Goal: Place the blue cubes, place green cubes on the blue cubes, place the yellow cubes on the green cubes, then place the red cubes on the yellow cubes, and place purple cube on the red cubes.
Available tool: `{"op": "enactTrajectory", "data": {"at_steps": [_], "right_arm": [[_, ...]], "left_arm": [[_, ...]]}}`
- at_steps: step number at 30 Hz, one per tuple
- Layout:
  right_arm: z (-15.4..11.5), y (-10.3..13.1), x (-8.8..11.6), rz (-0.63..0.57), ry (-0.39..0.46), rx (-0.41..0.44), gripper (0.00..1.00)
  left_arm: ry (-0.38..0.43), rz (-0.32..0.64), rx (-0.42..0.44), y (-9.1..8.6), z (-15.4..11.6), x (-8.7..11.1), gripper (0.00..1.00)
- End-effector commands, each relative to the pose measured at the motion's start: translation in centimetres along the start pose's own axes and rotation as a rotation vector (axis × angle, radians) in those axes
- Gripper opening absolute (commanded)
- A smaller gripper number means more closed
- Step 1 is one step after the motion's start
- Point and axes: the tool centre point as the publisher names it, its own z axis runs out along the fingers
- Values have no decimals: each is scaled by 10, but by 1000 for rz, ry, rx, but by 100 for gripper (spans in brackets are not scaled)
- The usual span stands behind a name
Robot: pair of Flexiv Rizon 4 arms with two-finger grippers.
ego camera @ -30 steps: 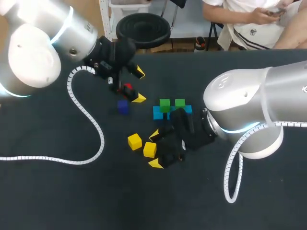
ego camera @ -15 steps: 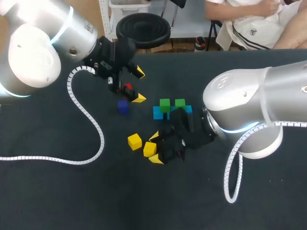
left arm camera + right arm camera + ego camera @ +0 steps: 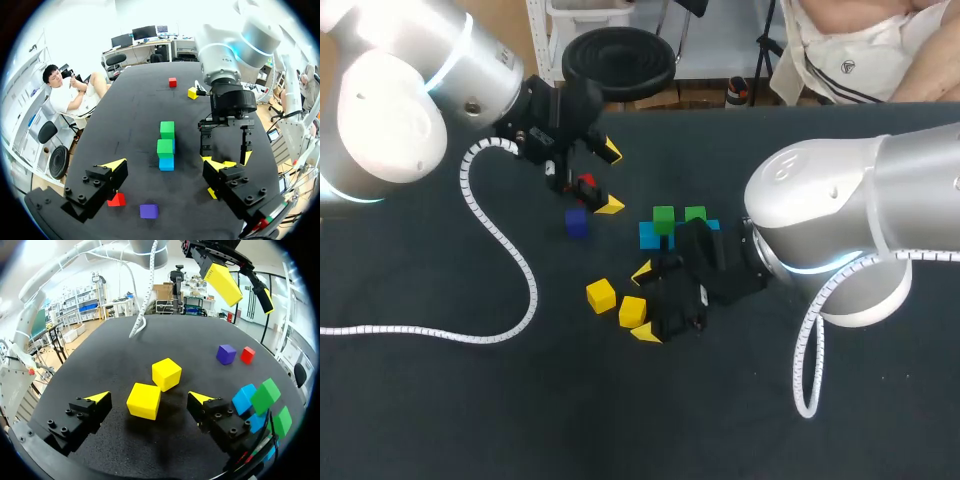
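Fingers of the right gripper [image 3: 148, 397] stand spread around a yellow cube [image 3: 144, 401], not touching it. Left gripper [image 3: 167, 165] hangs released by a red cube [image 3: 116, 200].

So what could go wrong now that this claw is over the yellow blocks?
The right gripper stands open around one yellow cube; the second yellow cube sits close ahead, so a finger might nudge it. The green cubes on the blue cubes stand just beside the gripper and could topple.

Black matte table [image 3: 410, 420], broad flat top, evenly lit, soft shadows
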Motion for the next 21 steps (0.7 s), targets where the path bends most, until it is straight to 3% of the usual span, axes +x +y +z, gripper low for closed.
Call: {"op": "enactTrajectory", "data": {"at_steps": [1, 10, 12, 15, 16, 17, 19, 21], "right_arm": [[0, -3, -3, -5, 5, -7, 100], [7, -7, 1, 1, 4, -26, 98], [9, -8, 2, 2, 3, -34, 92], [10, -9, 3, -1, 3, -39, 69], [11, -9, 2, -5, 5, -39, 50], [11, -9, 2, -7, 5, -39, 41], [11, -9, 2, -13, 5, -39, 32], [10, -8, 1, -17, 7, -39, 3]], "left_arm": [[-2, 2, -1, 0, 0, 1, 100], [-2, 2, -1, 0, 0, 1, 100], [-2, 2, -1, 0, 0, 1, 100], [-2, 2, -1, 0, 0, 1, 100], [-2, 2, -1, 0, 0, 1, 100], [-2, 2, -1, 0, 0, 1, 100], [-2, 2, -1, 0, 0, 1, 100], [-2, 2, -1, 0, 0, 1, 100]]}}
